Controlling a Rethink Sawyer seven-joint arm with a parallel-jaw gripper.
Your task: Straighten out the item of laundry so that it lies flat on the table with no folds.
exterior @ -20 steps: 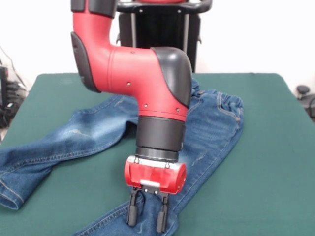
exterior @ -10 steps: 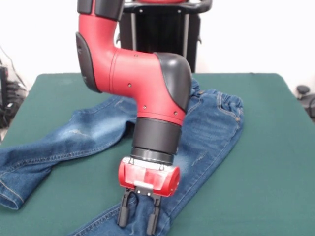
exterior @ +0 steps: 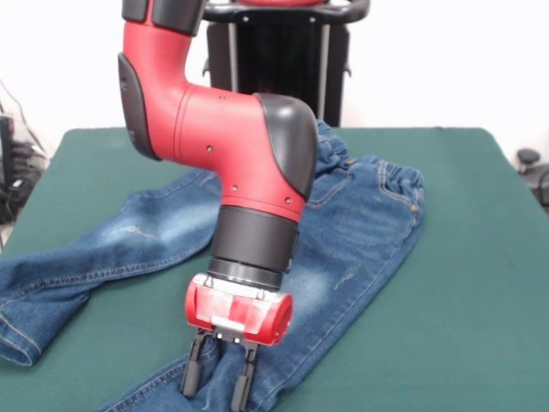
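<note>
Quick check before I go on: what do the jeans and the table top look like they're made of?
The jeans look like blue denim: woven cotton with faded pale patches on the thighs, orange-tan stitching and a gathered waistband, soft enough to wrinkle. The table top looks like dark green felt or a similar matte cloth: even colour, no shine, no grain showing. What lies beneath the covering cannot be told.

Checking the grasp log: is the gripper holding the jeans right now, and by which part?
Nothing is held. The gripper is open, its fingers apart over the near leg of the jeans, with no cloth pinched between them.
</note>
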